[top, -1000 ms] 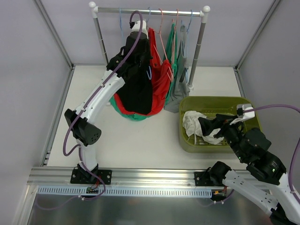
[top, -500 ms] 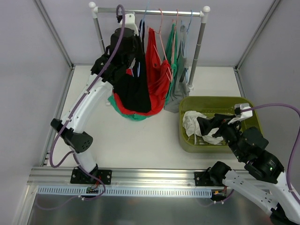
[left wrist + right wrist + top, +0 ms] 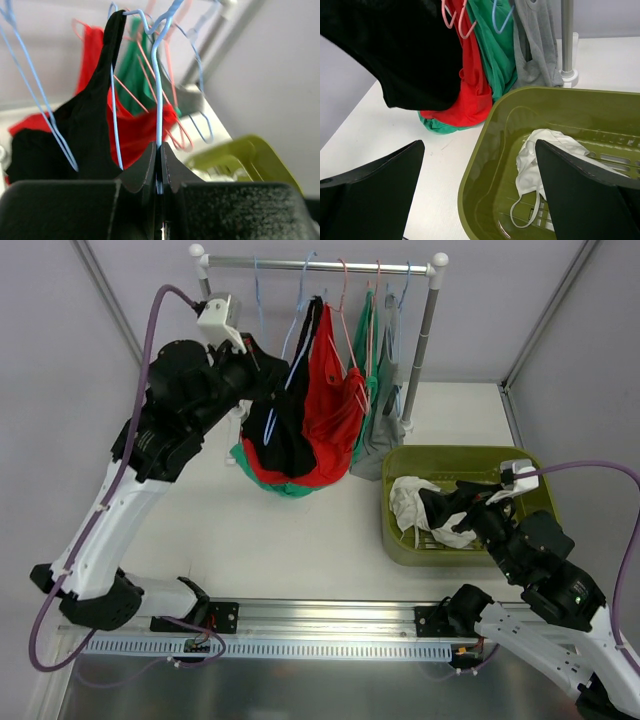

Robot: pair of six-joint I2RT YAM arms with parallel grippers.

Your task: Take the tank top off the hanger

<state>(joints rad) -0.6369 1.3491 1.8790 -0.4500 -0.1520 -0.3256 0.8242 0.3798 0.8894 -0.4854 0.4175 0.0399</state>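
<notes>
The left arm reaches up and far over the left side of the counter [image 3: 300, 530]. The left gripper [image 3: 262, 368] sits near the left end of the clothes rail [image 3: 320, 265]. Its jaws are pressed together on the thin wire of a blue hanger [image 3: 158, 95], with no gap showing between them in the left wrist view. That hanger hooks onto the rail and leans toward the arm. The black tank top [image 3: 285, 425] hangs from it, one strap looped over the hanger's top and the body drooping down toward the counter. Just left of the strap, another blue wire hanger [image 3: 35, 85] hangs bare.

Right of the black tank top and touching it is a red tank top [image 3: 335, 390] on a pink hanger. Next come a green garment [image 3: 368, 340] and then a grey one [image 3: 380, 455] beside the rail's right post.

Near the post, on the right side of the counter, stands an olive-green basket [image 3: 470, 455]. A crumpled white garment [image 3: 410, 502] lies in its left half.

The right gripper [image 3: 440, 510] hovers over the basket, above the white garment. Its jaws are spread wide and hold nothing.
</notes>
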